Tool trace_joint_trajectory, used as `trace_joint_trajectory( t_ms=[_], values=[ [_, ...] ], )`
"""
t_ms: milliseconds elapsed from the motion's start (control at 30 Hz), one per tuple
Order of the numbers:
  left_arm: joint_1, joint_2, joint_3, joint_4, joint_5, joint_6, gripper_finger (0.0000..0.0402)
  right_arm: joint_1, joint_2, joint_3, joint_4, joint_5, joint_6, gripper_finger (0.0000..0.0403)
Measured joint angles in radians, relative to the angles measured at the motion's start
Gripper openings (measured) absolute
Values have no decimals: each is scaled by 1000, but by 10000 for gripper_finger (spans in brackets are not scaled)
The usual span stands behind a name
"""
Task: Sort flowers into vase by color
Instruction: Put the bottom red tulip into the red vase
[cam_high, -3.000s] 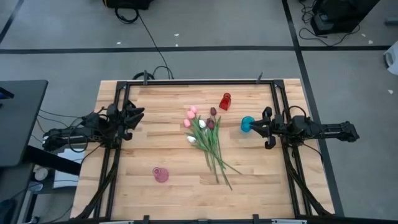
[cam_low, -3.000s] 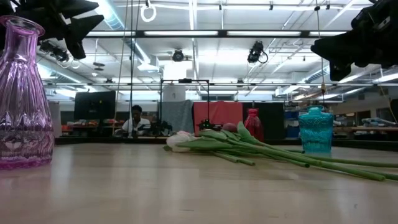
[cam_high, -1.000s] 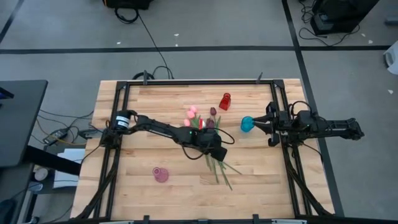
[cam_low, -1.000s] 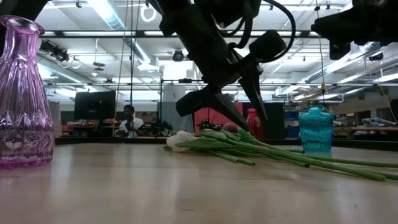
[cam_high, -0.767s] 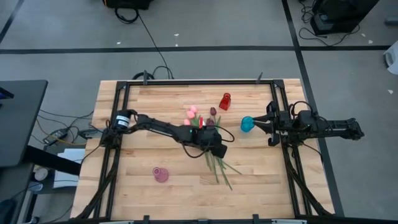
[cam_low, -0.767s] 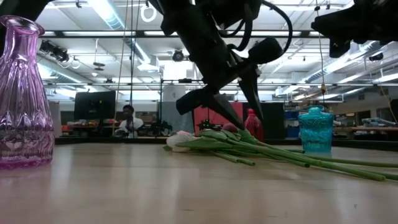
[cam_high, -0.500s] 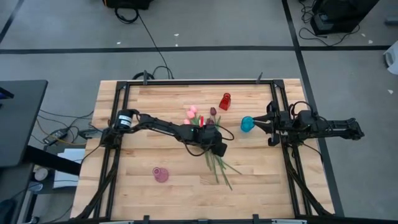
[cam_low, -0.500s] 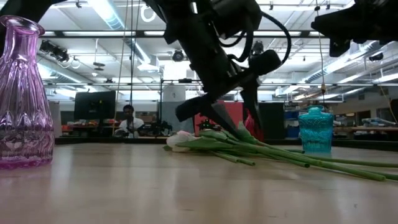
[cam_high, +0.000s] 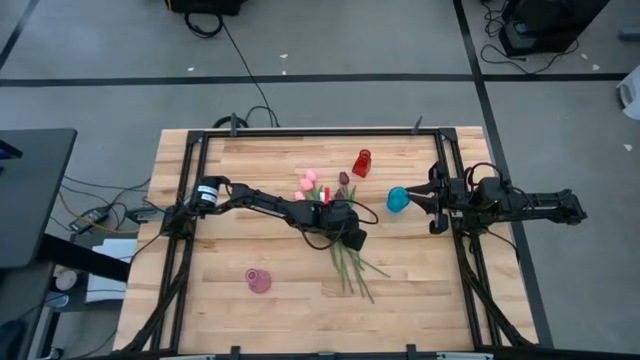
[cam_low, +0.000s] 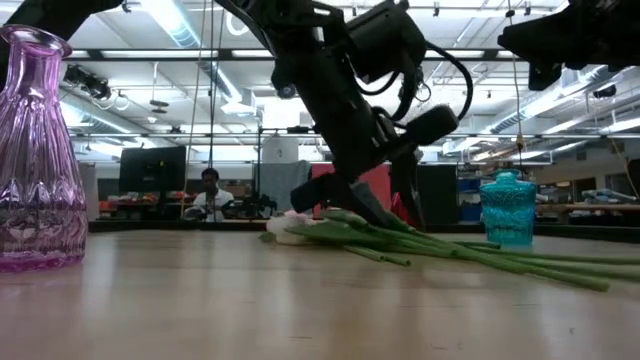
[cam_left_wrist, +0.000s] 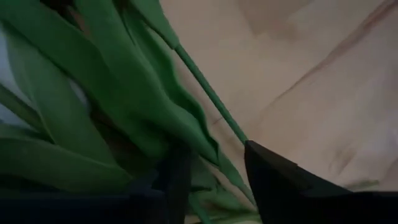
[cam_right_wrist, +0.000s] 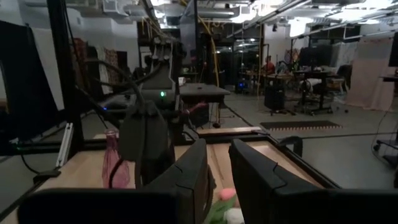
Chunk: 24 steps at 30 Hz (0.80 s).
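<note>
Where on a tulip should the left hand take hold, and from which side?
Mid-stem, from above. The flowers lie flat in a bundle on the table, heads toward the red vase. The left hand is open over the stems.

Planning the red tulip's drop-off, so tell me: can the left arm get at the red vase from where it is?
Probably yes. The left hand is low over the flowers, and the red vase stands just beyond them with nothing between.

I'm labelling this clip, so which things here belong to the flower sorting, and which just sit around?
Belonging to the job:
flowers
red vase
teal vase
pink vase
left hand, down at the flowers
right hand, waiting by the teal vase

Just around:
person in the background
floor cables
</note>
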<state>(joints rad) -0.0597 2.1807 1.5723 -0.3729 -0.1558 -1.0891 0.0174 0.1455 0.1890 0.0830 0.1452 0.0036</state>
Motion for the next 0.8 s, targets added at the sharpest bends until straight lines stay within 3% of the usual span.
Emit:
trace_joint_trajectory(
  t_ms=[300,533,800],
  values=[
    [13,0,-2,-4,-8,117,17,0,0,0,-1,26,0,84],
    [34,-63,28,10,-14,224,29,0,0,0,-3,18,11,84],
    [42,-202,37,129,-224,547,21,0,-1,0,-3,10,30,84]
  ],
)
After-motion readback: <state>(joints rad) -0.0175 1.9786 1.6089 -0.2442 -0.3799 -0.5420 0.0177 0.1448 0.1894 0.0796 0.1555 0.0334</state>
